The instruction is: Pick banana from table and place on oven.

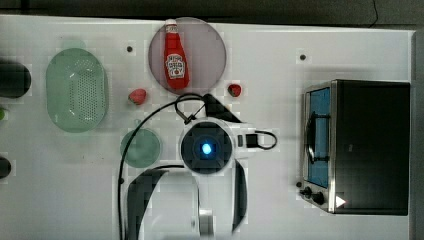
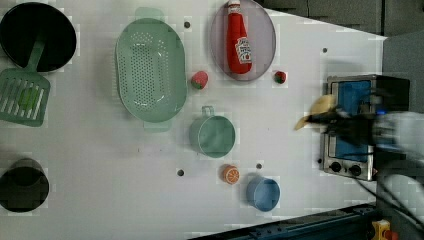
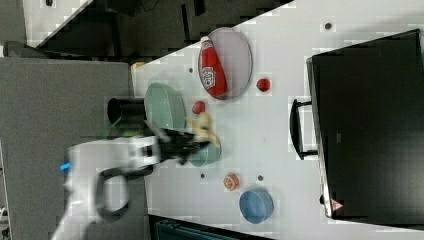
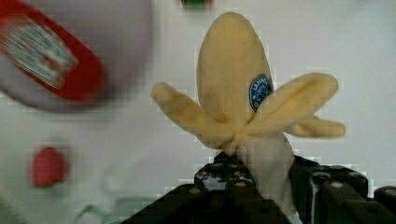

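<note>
My gripper [image 4: 261,173] is shut on the pale lower end of the banana [image 4: 233,88], a yellow peeled toy fruit with a blue sticker. The banana [image 2: 320,106] hangs in the air above the white table [image 1: 270,75], with the gripper [image 2: 327,120] just behind it. In the right view the banana [image 3: 202,127] sticks out of the gripper [image 3: 194,142] over the green cup. The arm's wrist [image 1: 206,148] hides both in the top view. The oven [image 1: 370,145], black-topped with a blue glass door [image 2: 350,92], stands at the top view's right; its top [image 3: 370,120] is bare.
A ketchup bottle [image 1: 175,57] lies on a grey plate [image 1: 210,50]. A green colander [image 1: 76,90], a green cup [image 2: 212,136], two strawberries [image 1: 137,96] [image 1: 234,90], an orange slice [image 2: 230,174], a blue cup [image 2: 263,193] and a black bowl [image 2: 37,35] also sit on the table.
</note>
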Controlling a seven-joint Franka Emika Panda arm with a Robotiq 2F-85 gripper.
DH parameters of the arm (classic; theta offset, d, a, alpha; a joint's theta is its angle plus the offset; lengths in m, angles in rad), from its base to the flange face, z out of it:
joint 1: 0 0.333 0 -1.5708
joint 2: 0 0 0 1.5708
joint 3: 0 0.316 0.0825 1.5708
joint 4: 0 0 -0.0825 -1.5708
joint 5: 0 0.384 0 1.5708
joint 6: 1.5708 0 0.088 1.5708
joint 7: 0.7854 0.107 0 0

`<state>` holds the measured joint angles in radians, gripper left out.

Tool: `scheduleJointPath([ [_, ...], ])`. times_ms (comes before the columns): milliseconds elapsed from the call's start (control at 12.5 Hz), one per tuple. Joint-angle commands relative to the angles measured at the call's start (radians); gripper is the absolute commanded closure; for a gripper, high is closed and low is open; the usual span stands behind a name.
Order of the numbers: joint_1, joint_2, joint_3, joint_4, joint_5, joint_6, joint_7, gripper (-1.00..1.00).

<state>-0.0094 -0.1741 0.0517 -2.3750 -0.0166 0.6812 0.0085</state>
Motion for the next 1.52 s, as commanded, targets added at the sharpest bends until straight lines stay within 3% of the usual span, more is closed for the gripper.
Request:
scheduleJointPath([
  [80,-0.003,-0.137,-0.020,0.105,0.010,-0.199,-0.004,0.50],
  [400,-0.004,-0.230,-0.054,0.249,0.009,-0.490,-0.004,0.50],
  [720,-0.025,-0.208,-0.179,0.279,0.006,-0.506,-0.099,0.50],
  [1040,-0.043,-0.105,-0.409,0.293,-0.014,-0.444,-0.376,0.50],
  [1520,-0.044,0.146,-0.662,0.367,-0.014,-0.142,-0.922,0.50],
])
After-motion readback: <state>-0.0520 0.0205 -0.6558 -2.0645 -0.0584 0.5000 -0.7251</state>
